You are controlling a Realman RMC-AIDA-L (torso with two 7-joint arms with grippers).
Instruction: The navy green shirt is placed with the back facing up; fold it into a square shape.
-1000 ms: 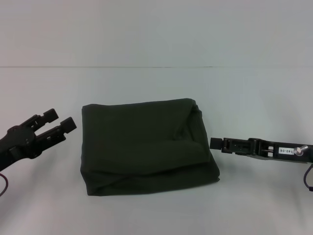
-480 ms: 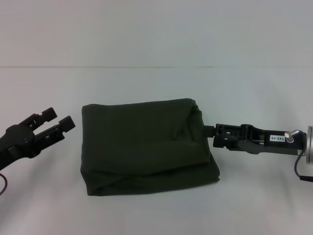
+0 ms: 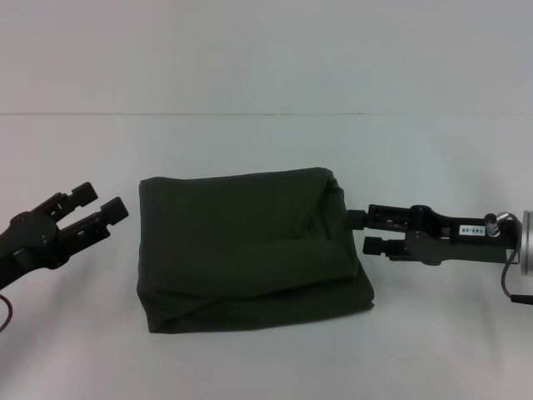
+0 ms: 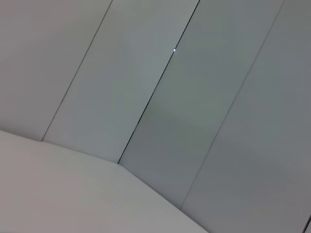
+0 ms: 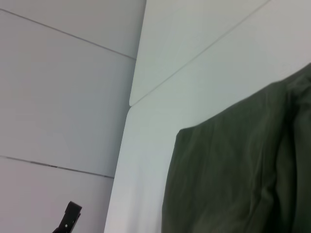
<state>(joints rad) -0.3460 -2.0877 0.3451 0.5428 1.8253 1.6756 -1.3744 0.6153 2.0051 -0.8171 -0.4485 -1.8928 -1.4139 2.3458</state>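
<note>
The navy green shirt lies folded into a rough square on the white table in the head view, with a crease near its right edge. It also shows in the right wrist view. My right gripper is open at the shirt's right edge, level with the table, its upper fingertip above the fabric and holding nothing. My left gripper is open and empty, a short way off the shirt's left edge. One tip of it shows in the right wrist view.
The white table runs all round the shirt, and on past a seam behind it. The left wrist view shows only the table surface and wall panels.
My right gripper moved left and slightly up to the shirt's right edge, then turned so both fingers show apart. My left gripper barely shifted. The shirt has not moved.
</note>
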